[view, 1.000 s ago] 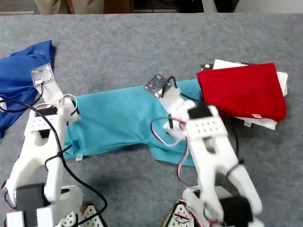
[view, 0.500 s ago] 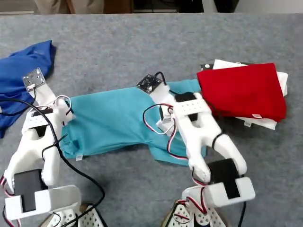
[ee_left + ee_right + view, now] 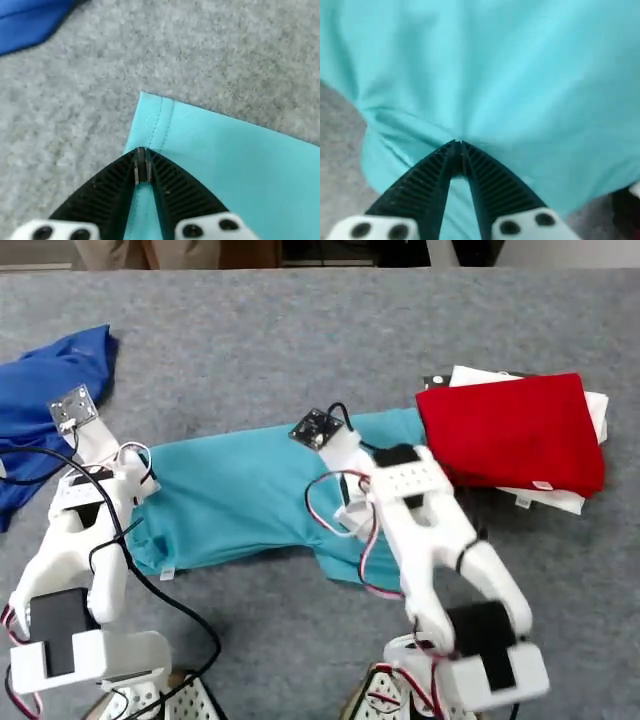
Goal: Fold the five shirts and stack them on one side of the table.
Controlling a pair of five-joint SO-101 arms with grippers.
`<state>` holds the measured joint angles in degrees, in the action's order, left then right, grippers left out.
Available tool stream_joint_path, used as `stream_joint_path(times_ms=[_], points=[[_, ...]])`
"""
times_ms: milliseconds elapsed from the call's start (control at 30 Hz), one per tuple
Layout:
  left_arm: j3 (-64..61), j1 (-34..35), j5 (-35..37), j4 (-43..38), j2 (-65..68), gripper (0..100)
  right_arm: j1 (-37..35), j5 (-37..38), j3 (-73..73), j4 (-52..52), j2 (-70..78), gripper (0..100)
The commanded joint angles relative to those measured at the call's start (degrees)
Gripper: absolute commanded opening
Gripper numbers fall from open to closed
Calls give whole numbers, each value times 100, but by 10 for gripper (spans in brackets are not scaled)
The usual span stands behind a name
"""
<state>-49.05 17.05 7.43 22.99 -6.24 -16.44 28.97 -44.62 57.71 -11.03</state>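
Teal shirt [image 3: 240, 495] front and centre, spread flat across the middle of the grey table [image 3: 300, 330]. It runs from the left arm [image 3: 80, 530] across to the stack on the right side. Along its near edge, a flap of the cloth juts out towards the arm bases.

Over to the left gripper [image 3: 141, 167]. The jaws are pinched tight together, right on the stitched hem at the shirt's left corner, pressing on the cloth from above. Bare grey table lies just past that corner.

Now the right gripper [image 3: 456, 155]. It is shut as well, its tips resting on the teal fabric and smoothing it, with creases fanning out around them. From above, the right arm [image 3: 430, 530] leans in over the shirt's right half and hides the gripper beneath it.

At the far left, the blue shirt [image 3: 45, 400] sits in a crumpled, unfolded heap near the left arm, apart from the teal one.

On the right, the red shirt [image 3: 510, 430] is folded into a neat rectangle on top of a folded white shirt [image 3: 560, 498]. The white one peeks out along the stack's far and near edges. The teal shirt's right end meets the red shirt's left edge.
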Motion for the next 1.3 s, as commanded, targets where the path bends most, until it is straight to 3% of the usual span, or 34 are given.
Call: stream_joint_path(times_ms=[0,300,867,1267], points=[[273,53,35,-79,-31,19,-136,123,-453,18,-778,3],[255,53,35,-70,-40,19,-338,607,-1226,53,-1279,3],[246,53,18,-70,-40,19,-338,2048,-1200,1169,-1473,3],[237,53,18,-70,-40,20,488,2048,198,1503,-1455,3]])
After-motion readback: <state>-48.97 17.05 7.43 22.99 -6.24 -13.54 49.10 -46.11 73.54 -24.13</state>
